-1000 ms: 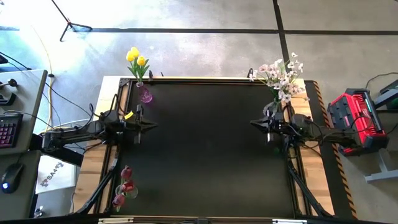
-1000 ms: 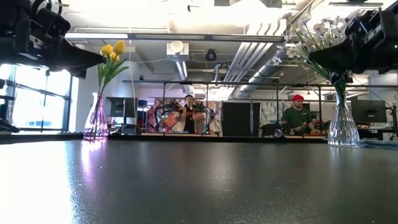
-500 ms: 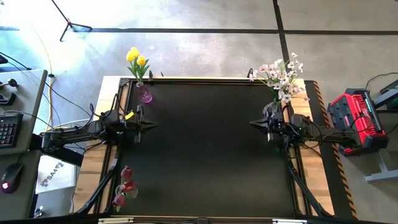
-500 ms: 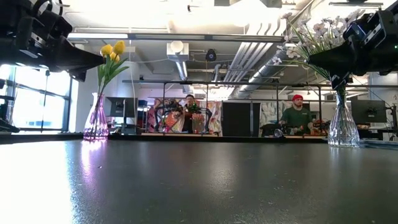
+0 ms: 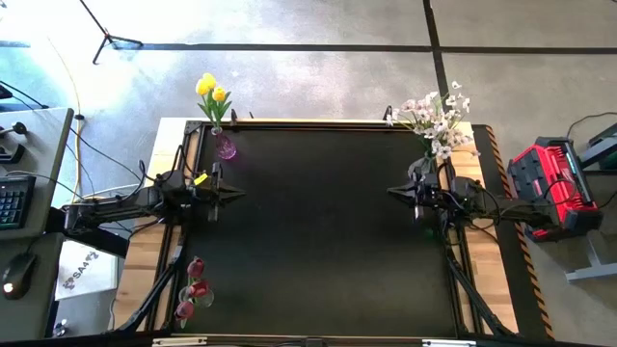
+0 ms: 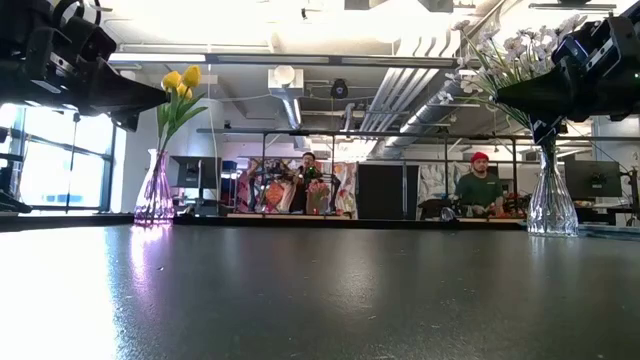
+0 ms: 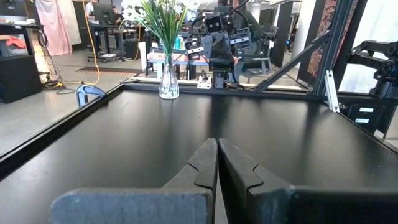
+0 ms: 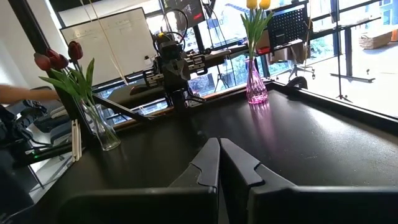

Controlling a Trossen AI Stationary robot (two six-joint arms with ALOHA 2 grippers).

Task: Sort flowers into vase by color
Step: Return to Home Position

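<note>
On the table (image 5: 328, 222), flowers (image 5: 210, 89) fill three vases (image 5: 225, 146).

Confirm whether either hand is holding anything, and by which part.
Nothing is held. The left hand and the right hand are both shut and empty, above the black table.

Yellow tulips (image 5: 210, 92) and red tulips (image 5: 193, 289) flanking left claw (image 5: 236, 194); pale sprays (image 5: 436, 116) beside right claw (image 5: 393, 192), table (image 5: 318, 231) between

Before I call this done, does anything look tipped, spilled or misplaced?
Nothing stands out. Yellow tulips sit in the purple vase, red tulips in one clear vase, pale blossoms in another, all standing. Left gripper and right gripper hover shut.
</note>
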